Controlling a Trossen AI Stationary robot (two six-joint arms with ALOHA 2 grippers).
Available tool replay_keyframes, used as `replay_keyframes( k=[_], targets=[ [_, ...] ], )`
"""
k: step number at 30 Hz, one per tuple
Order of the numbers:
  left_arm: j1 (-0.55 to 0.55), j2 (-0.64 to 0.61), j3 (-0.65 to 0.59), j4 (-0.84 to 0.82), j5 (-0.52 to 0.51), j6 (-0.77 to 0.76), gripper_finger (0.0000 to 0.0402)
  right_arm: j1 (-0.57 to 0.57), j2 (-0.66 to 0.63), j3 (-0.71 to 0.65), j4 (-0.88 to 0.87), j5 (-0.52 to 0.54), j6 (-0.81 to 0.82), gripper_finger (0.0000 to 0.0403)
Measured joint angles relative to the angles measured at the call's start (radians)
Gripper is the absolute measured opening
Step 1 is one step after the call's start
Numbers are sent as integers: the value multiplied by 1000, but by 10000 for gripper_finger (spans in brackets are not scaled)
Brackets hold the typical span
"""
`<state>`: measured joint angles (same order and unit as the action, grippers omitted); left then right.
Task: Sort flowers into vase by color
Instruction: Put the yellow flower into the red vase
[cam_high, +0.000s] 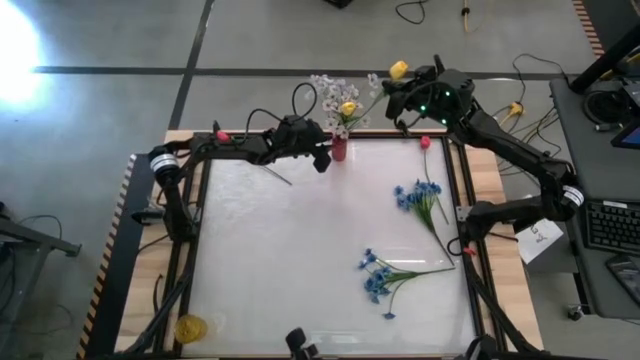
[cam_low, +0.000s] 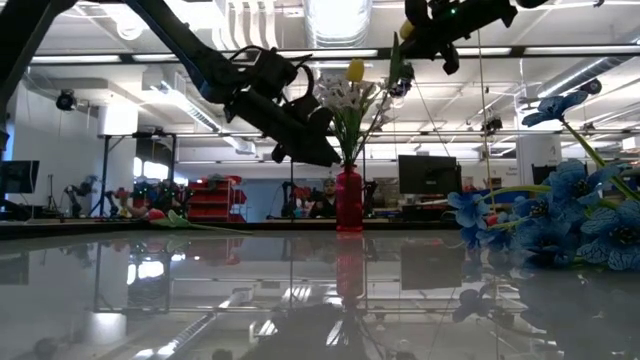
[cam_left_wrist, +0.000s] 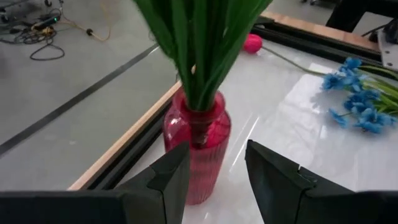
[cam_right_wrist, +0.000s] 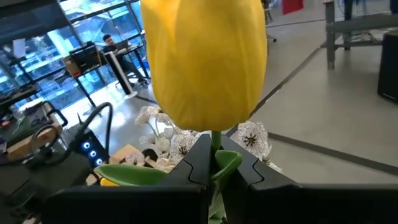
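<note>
Fingers of the right gripper (cam_right_wrist: 214, 165) are pinched on the green stem of a yellow bud (cam_right_wrist: 205, 59), just under the bloom, with a curled leaf (cam_right_wrist: 155, 173) sticking out beside them. From above, that gripper (cam_high: 402, 90) hangs past the table's far edge, up beside the vase, with the bud (cam_high: 398, 69) at its tip. In the low view it sits high, near the top, over the bouquet.

The left gripper (cam_left_wrist: 214, 171) stands just beside the red vase (cam_left_wrist: 196, 146), its two fingers apart and gripping nothing, the glass showing between them. From above, it (cam_high: 322, 158) is at the vase's left side, near the table's far edge.

The vase (cam_high: 339, 149) holds white sprays (cam_high: 327, 88) and one yellow bud (cam_high: 348, 107) on green stems (cam_left_wrist: 199, 43).

On the white table (cam_high: 280, 250), a pink bud (cam_high: 425, 143) lies near the far right corner, its stem running toward a blue cluster (cam_high: 414, 196) beside the right rail. A second blue cluster (cam_high: 376, 272) lies nearer the front, well apart from the vase. Another pink bud (cam_high: 221, 135) rests on the far frame at the left, and a round yellow thing (cam_high: 189, 326) sits on the frame's inner edge at the front left corner
</note>
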<state>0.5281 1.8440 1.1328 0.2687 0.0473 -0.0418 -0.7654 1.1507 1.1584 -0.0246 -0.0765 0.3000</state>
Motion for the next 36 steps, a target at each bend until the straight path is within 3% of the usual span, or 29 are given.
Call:
replay_keyframes(
  k=[6, 18, 23, 28, 36],
  targets=[
    [19, 22, 2, -1, 63, 15, 143, 14, 33, 0, 6, -11, 1, 12],
    [20, 23, 2, 0, 70, 55, 143, 39, 43, -1, 58, -12, 7, 12],
    [20, -17, 2, -82, 70, 47, 143, 39, 42, -1, 57, -11, 16, 12],
    [47, -58, 2, -114, 78, 142, 143, 39, 42, -1, 60, -11, 19, 12],
    [128, -49, 1, -96, 226, 250, 143, 45, 28, -1, 66, -10, -27, 12]
  ],
)
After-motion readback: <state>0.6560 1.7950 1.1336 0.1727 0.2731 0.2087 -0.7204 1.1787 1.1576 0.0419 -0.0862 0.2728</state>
